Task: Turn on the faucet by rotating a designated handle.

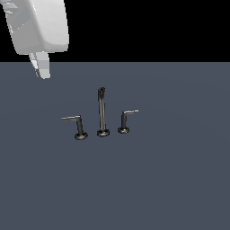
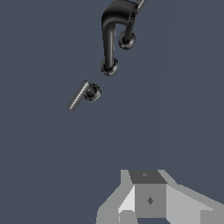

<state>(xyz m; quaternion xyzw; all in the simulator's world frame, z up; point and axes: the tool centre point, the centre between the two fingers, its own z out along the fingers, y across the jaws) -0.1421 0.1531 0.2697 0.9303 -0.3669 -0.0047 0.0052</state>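
Approaching: we hold gripper [image 1: 43, 72] high, far-left of handle [image 1: 74, 122].
Lever axis: horizontal, pointing left.
Jaws: cannot tell.

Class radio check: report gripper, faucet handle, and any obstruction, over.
Gripper high, clear of faucet, holding nothing. Handle untouched, at exterior view's left. Nothing blocking approach.

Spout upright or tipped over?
Upright. In the exterior view the spout rises straight from its round base, taller than the handle beside it. The gripper hangs apart from both.
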